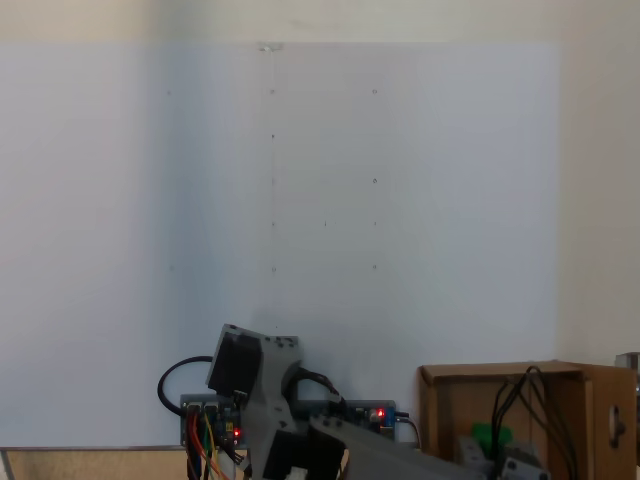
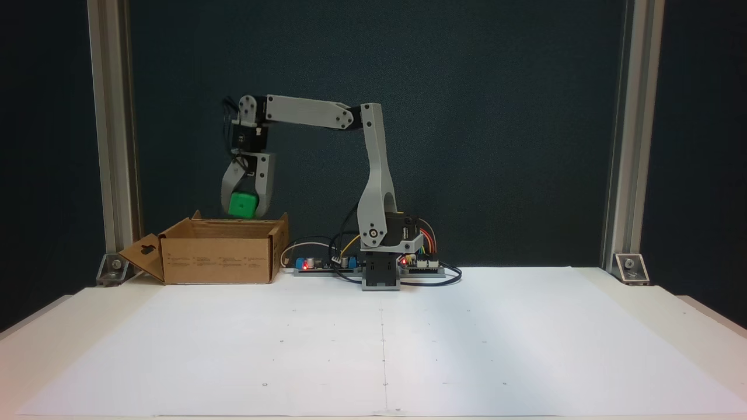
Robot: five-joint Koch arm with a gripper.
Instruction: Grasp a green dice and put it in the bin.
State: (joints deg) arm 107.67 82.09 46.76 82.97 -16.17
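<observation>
— Dice (image 2: 243, 205), where is it?
— Gripped in the gripper (image 2: 244, 205), hanging just above the open top of the bin (image 2: 219, 259). In the front fixed view the 2 fingers (image 2: 264, 186) close on its sides, so they are grasping the dice.
— Which way does it sit?
— It is a cube, so no long axis. One flat face turns to the front camera, edges about level, perhaps a slight tilt. Pips are too faint to read.
— And the arm?
— Its base (image 2: 380, 271) stands on the white sheet (image 2: 467, 350) at the back, right of the bin in that view. The upper link rises, the forearm (image 2: 303, 112) reaches left, and the gripper points down at a slant.
— What does the high fixed view add?
— It looks into the bin (image 1: 440, 420), at the lower right there. Only a patch of green dice (image 1: 490, 435) shows among grey gripper parts and black cables (image 1: 512, 400), inside the bin's outline. The finger tips are in the frame, beside the dice.
— Anything the front view alone gives?
— The bin's flap with its hole (image 2: 147, 250), folded out to the left, and the gap between dice and bin rim.
</observation>
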